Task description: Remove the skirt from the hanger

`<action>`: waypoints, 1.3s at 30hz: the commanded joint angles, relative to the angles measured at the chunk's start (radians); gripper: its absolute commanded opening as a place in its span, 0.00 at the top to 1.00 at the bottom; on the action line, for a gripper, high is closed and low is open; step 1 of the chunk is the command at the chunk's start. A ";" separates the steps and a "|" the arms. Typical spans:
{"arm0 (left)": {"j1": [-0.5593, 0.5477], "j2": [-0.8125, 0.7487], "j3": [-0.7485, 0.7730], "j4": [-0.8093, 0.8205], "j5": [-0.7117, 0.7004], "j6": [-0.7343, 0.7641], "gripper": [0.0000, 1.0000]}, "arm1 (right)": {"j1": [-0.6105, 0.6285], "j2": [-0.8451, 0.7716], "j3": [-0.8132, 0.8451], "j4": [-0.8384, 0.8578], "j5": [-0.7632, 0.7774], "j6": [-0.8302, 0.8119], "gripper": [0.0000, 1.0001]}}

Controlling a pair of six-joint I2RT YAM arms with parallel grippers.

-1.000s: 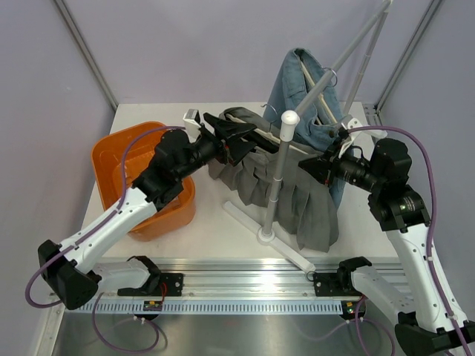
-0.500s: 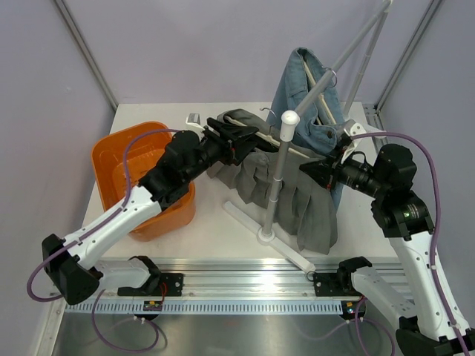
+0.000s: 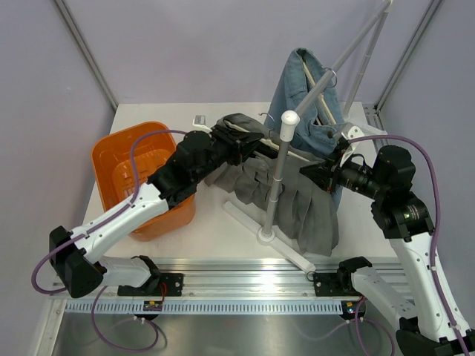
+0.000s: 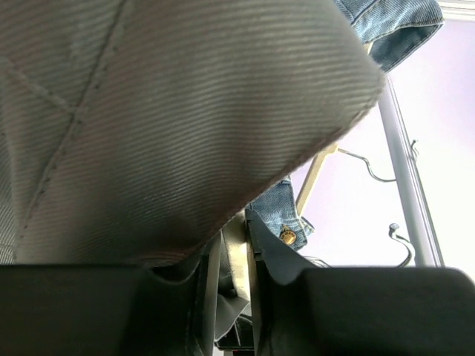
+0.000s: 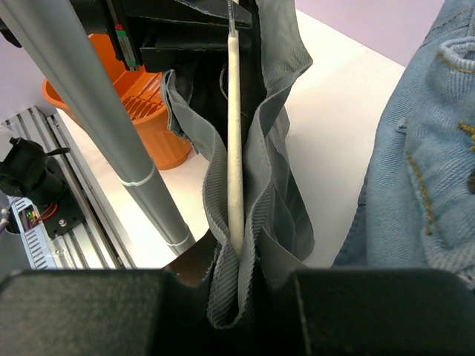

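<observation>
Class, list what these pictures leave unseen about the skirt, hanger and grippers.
Left wrist: the skirt fills the view, hiding most of the hanger.
Top external: the left gripper lies over the skirt, hiding part of it.
Right wrist: skirt folds pinched in the right gripper hide part of the hanger.

An orange plastic tub (image 3: pixel 159 221) sits at the left edge of the white desk (image 3: pixel 215 237). A white clothes rack (image 3: pixel 277 178) rises from a foot close to the near edge. A blue denim garment (image 3: pixel 297 89) hangs from its slanted upper bars toward the far right corner. An aluminium rail (image 3: pixel 237 267) runs along the near edge.
</observation>
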 commanded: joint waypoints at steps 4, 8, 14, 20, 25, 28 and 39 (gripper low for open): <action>-0.009 -0.010 0.054 0.012 -0.053 0.018 0.87 | 0.013 -0.002 0.011 0.061 -0.037 -0.026 1.00; -0.011 -0.005 0.077 -0.005 -0.047 0.022 0.95 | 0.020 0.016 0.034 0.045 -0.040 -0.029 1.00; -0.011 0.002 0.112 -0.064 -0.059 0.041 1.00 | 0.021 0.029 0.064 0.010 -0.019 -0.003 0.76; -0.009 -0.028 0.094 -0.041 -0.059 0.036 1.00 | 0.021 -0.024 0.072 -0.050 0.000 0.040 0.35; -0.009 -0.033 0.092 -0.022 -0.047 0.016 1.00 | 0.021 -0.066 0.084 -0.140 0.049 0.014 0.23; -0.009 -0.042 0.098 -0.020 -0.051 0.011 1.00 | 0.021 -0.089 0.066 -0.162 0.058 0.009 0.23; 0.010 -0.065 0.167 -0.075 -0.068 0.034 1.00 | 0.020 -0.129 -0.021 -0.192 0.038 0.010 0.28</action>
